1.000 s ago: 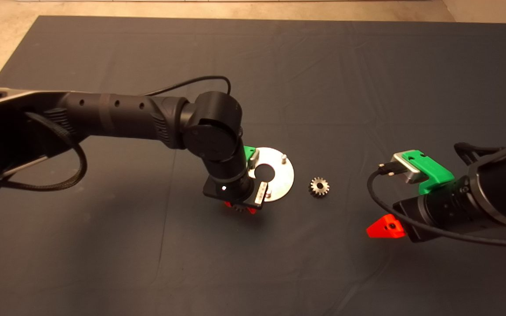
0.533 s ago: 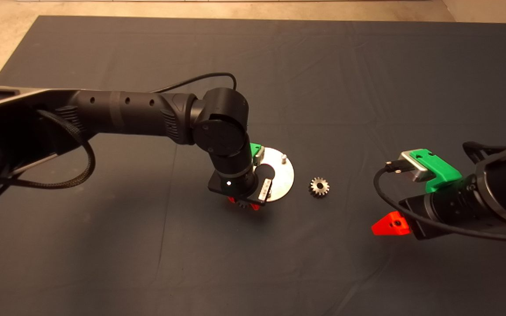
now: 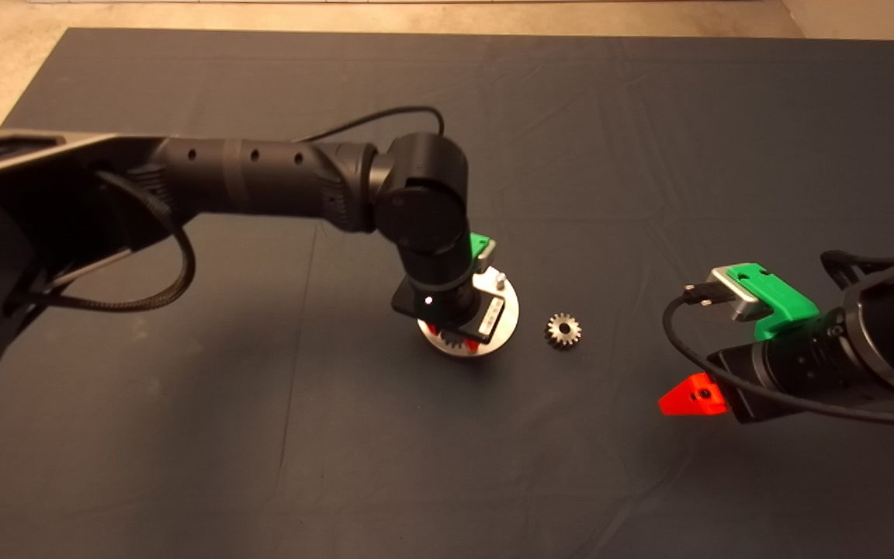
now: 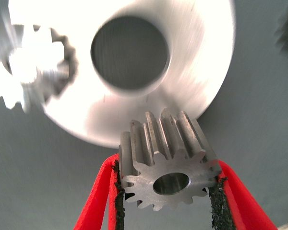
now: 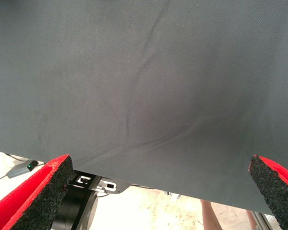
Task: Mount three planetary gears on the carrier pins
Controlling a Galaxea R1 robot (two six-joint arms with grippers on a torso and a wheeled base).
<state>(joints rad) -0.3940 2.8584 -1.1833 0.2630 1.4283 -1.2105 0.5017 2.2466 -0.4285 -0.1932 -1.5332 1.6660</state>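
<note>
Gear (image 4: 165, 160) pinched between my left gripper (image 4: 166, 191) pads, above disc (image 4: 201, 62) edge; bare pin visible on the far side. Blurred gear (image 4: 26, 72) on disc. Third gear (image 3: 563, 331) on mat (image 3: 183, 435). My right gripper (image 5: 158, 191) spread wide, idle.

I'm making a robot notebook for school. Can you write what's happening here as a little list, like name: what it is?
left gripper: shut on a gear, held over the silver disc
gear already on disc: sits near the disc's rim, seen in the left wrist view
spare gear: lies on the dark mat, beside the disc, apart from it
bare pin: stands on the disc's far side
right gripper: open, empty, waiting over the mat at the right
gears in view: three
</note>
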